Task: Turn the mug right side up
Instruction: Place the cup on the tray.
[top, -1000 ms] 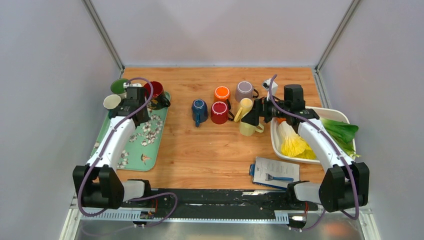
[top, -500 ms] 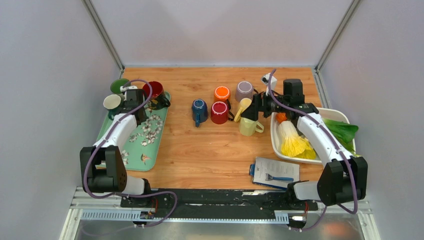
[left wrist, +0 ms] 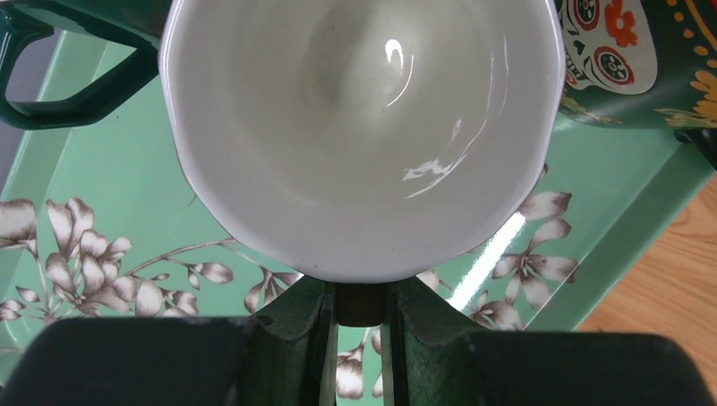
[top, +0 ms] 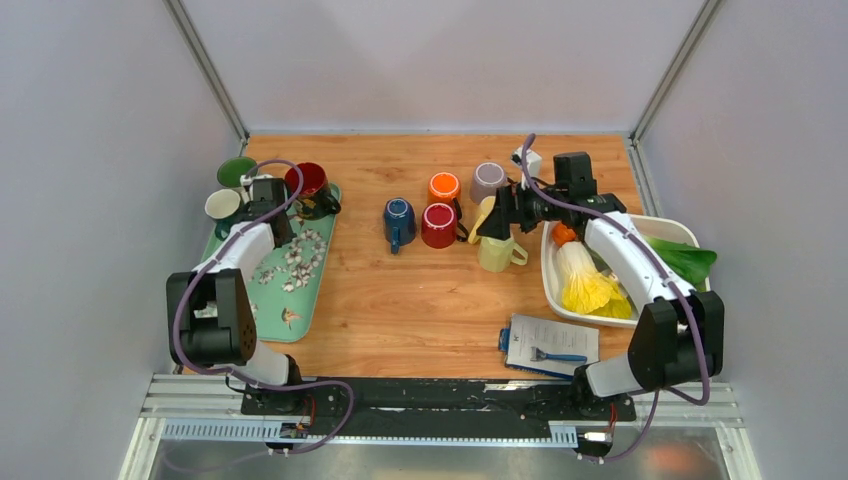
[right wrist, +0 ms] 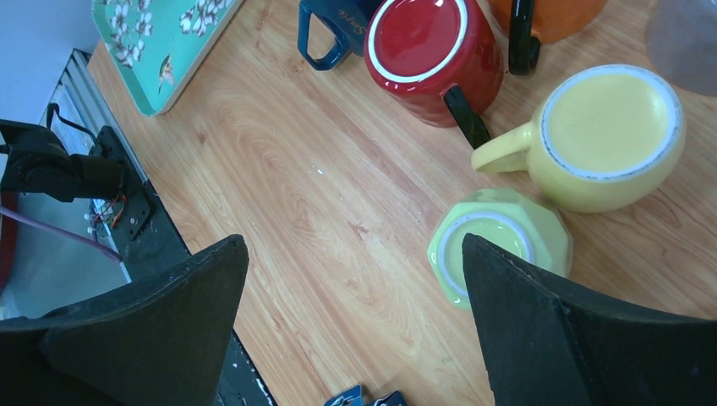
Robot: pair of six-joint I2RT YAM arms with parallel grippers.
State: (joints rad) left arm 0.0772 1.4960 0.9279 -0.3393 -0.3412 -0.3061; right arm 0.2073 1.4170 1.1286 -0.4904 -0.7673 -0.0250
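The left gripper (left wrist: 359,298) is clamped on the handle of the white mug (left wrist: 355,135) over the tray (left wrist: 93,194), and so thin a pinch may slip and knock it against the painted mug (left wrist: 630,63), while the right gripper (right wrist: 351,254) hangs wide apart above the table (right wrist: 313,178).

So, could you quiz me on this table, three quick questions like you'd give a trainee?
1. True or false: the right gripper is clamped on a mug.
2. What lies under the white mug at the left gripper? A) a blue towel B) the green flowered tray C) a wire rack
3. Is the red mug near the right gripper right side up or upside down?
Key: 1 false, its jaws stand wide open with nothing between them. 2 B. 3 upside down, its base faces up.
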